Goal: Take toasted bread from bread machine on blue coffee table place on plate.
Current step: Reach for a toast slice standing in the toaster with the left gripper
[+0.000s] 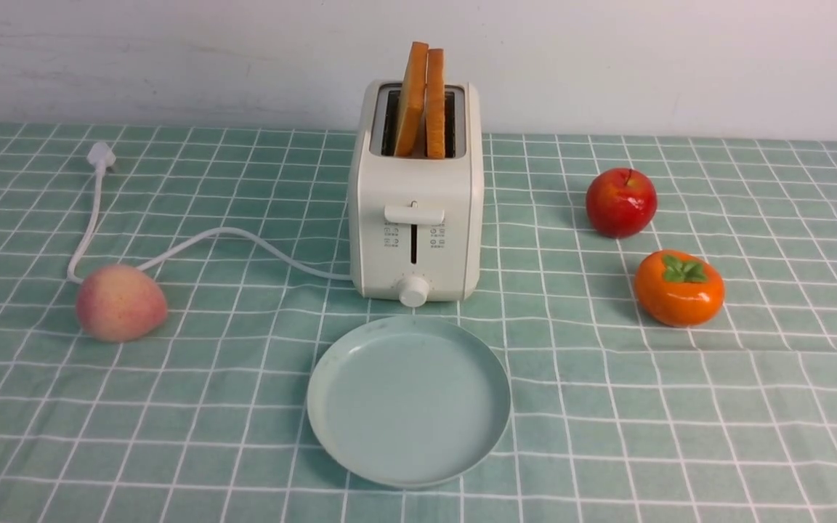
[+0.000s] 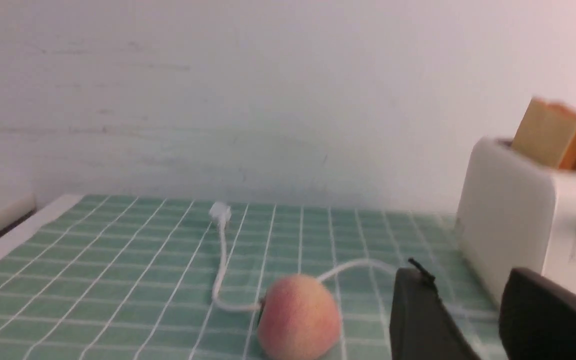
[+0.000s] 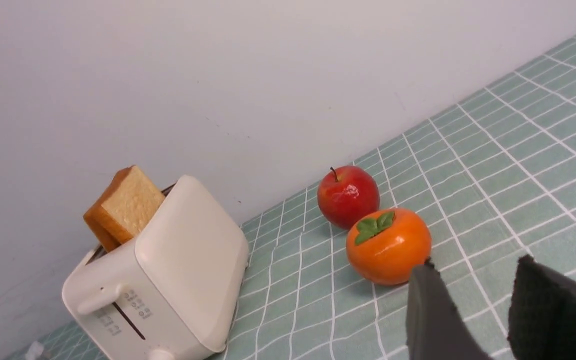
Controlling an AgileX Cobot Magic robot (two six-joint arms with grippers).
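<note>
Two slices of toasted bread (image 1: 420,99) stand upright in the slots of the cream-white bread machine (image 1: 415,200) at the back middle of the blue coffee table (image 1: 171,407). The pale blue-green plate (image 1: 409,401) lies empty just in front of the bread machine. Neither gripper shows in the front view. In the left wrist view my left gripper (image 2: 463,280) is open and empty, with the bread machine (image 2: 528,220) and toast (image 2: 553,134) beyond it. In the right wrist view my right gripper (image 3: 473,267) is open and empty near the persimmon, well away from the bread machine (image 3: 168,280) and toast (image 3: 125,205).
A peach (image 1: 120,302) lies at the left on the white power cord (image 1: 244,243), whose plug (image 1: 101,155) rests further back. A red apple (image 1: 620,203) and an orange persimmon (image 1: 678,288) sit to the right of the bread machine. A white wall stands behind.
</note>
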